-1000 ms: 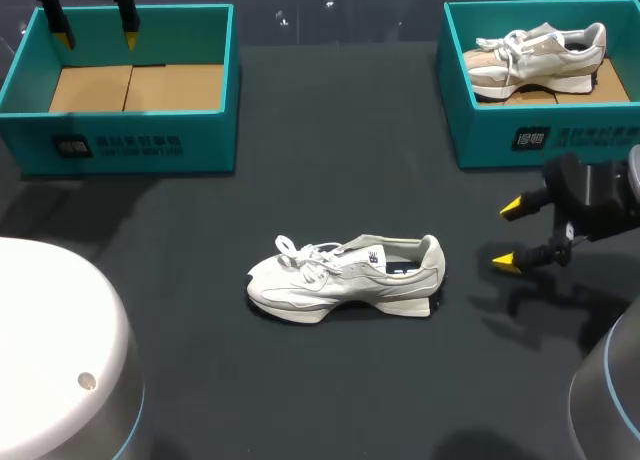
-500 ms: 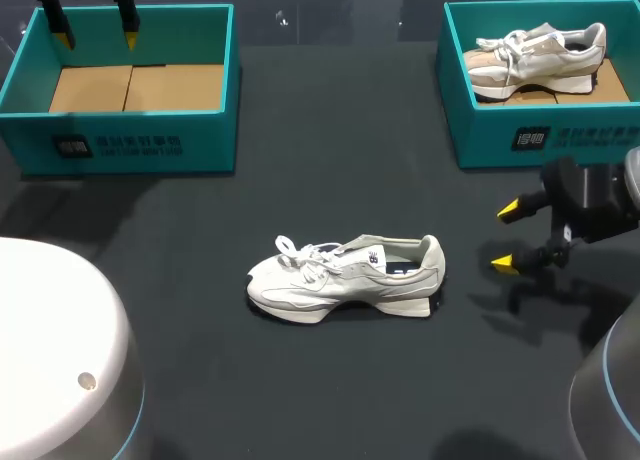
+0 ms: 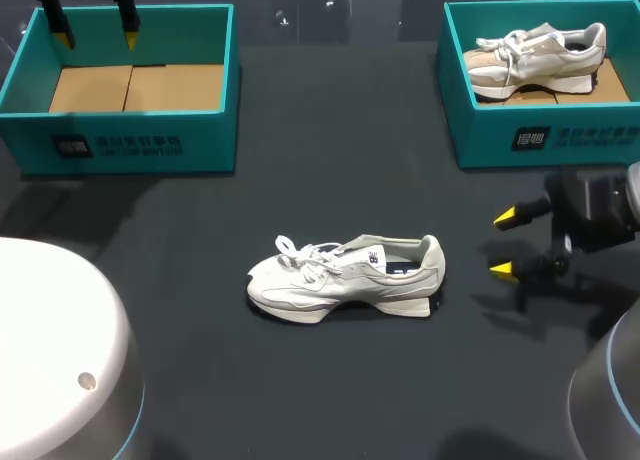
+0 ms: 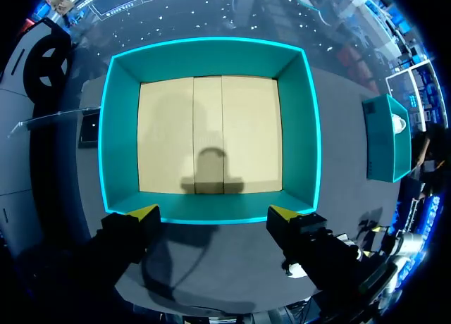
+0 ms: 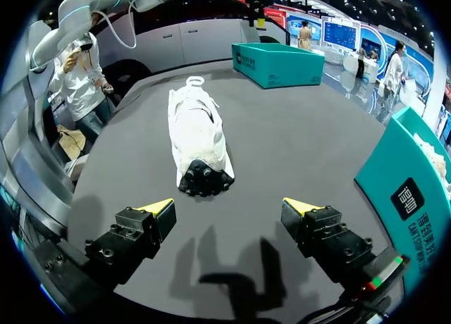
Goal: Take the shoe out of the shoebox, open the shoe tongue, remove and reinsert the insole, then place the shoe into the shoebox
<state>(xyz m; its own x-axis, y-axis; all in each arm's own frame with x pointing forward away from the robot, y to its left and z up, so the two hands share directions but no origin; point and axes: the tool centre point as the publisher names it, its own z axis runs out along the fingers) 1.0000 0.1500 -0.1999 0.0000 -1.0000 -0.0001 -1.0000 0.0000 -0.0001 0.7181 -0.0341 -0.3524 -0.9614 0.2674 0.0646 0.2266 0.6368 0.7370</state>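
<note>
A white sneaker (image 3: 345, 280) lies on its sole in the middle of the black table, toe to the left, heel to the right. My right gripper (image 3: 503, 244) hovers open a short way to the right of the heel, touching nothing. In the right wrist view the sneaker (image 5: 197, 137) lies ahead of the open gripper (image 5: 231, 206), heel towards it. My left gripper (image 3: 92, 30) stands open over the near part of the empty teal shoebox (image 3: 130, 140). The left wrist view looks straight down into that shoebox (image 4: 209, 56), with the gripper (image 4: 215, 213) above its near wall.
A second teal shoebox (image 3: 560, 135) at the back right holds another pale sneaker (image 3: 535, 60); its wall (image 5: 412, 176) shows beside my right gripper. Bare black tabletop (image 3: 330, 160) lies between the two boxes and around the middle sneaker.
My right gripper has drifted slightly towards the table's front edge, still open. The left arm and the sneaker have not moved.
</note>
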